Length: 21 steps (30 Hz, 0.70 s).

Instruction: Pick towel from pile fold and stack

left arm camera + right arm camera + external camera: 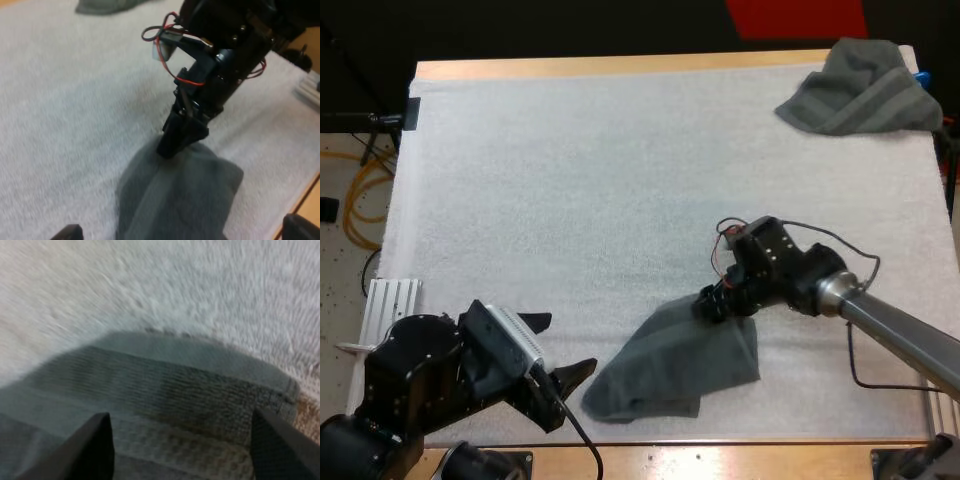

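Crumpled towel (670, 365): dark grey-green, ribbed hem visible, lying on the near side of the white mat (570, 180), between my two grippers. My right gripper (712, 305) is at its far corner, fingers (95, 450) spread wide on either side of the hemmed edge, not clamped. My left gripper (568, 343) is just beside the towel's near left end, spread apart and empty. A second towel (860, 90) lies at the mat's far right corner.

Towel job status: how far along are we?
Done: one dark grey-green towel lies loose on the near side of the white mat, away from the crumpled grey-green towel at the far right corner. In hand: right gripper, open, at the near towel's far edge; left gripper open beside it. Left: fold, stack, then the far towel.
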Available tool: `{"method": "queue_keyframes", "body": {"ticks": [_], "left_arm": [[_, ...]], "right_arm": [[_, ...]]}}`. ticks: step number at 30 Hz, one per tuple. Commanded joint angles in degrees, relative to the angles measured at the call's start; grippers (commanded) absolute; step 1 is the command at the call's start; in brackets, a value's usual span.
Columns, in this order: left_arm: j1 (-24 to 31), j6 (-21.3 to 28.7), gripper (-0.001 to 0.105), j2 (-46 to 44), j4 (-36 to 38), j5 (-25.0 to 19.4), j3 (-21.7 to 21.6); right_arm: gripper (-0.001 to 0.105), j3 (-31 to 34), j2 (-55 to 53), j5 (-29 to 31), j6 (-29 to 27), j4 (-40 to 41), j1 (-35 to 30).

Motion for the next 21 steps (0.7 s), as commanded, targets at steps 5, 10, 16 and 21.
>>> {"method": "queue_keyframes", "body": {"ticks": [5, 10, 16, 21], "left_arm": [[-0.11, -0.49, 0.074, -0.22, 1.47, 0.19, 0.00], [-0.11, -0.49, 0.074, -0.22, 1.47, 0.19, 0.00], [-0.11, -0.49, 0.074, -0.22, 1.47, 0.19, 0.00], [-0.11, -0.49, 0.074, -0.22, 1.47, 0.19, 0.00]], "right_arm": [[0.057, -0.22, 2.86, 3.08, -0.72, -0.27, -0.06], [0.054, -0.22, 5.15, 2.35, -0.72, -0.32, -0.06], [0.000, -0.49, 5.56, 1.59, -0.71, -3.44, -0.06], [0.001, -2.87, 5.56, 3.24, -0.65, -7.16, -0.06]]}}
